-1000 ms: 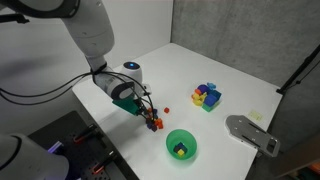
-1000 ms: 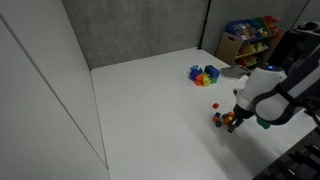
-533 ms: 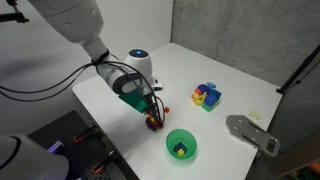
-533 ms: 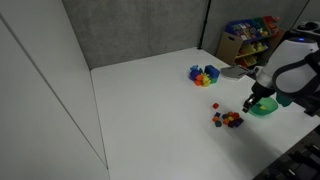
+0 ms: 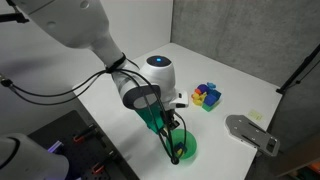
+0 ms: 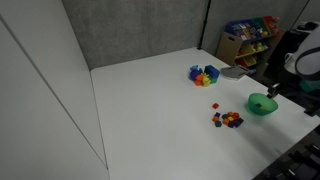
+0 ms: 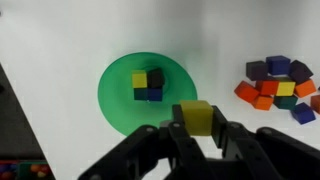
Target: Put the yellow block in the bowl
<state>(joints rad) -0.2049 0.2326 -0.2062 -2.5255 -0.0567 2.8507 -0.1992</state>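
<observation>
In the wrist view my gripper (image 7: 197,130) is shut on the small yellow block (image 7: 197,117), pinched between its two black fingers (image 7: 178,128). It hangs above the white table just beside the near rim of the green bowl (image 7: 118,100). A small yellow, green and blue block cluster (image 7: 147,84) lies inside the bowl. In an exterior view the gripper (image 5: 172,146) hangs at the bowl (image 5: 189,148) and partly hides it. The bowl also shows in an exterior view (image 6: 262,104), with the arm (image 6: 303,62) above it.
A small multicoloured block cluster (image 7: 275,85) lies on the table beside the bowl, also seen in an exterior view (image 6: 230,119), with a lone red block (image 6: 214,105) nearby. Larger joined blocks (image 5: 206,95) sit further back. A grey flat object (image 5: 252,133) lies near the table edge.
My gripper has moved from the small block cluster across to the green bowl, carrying the yellow block with it.
</observation>
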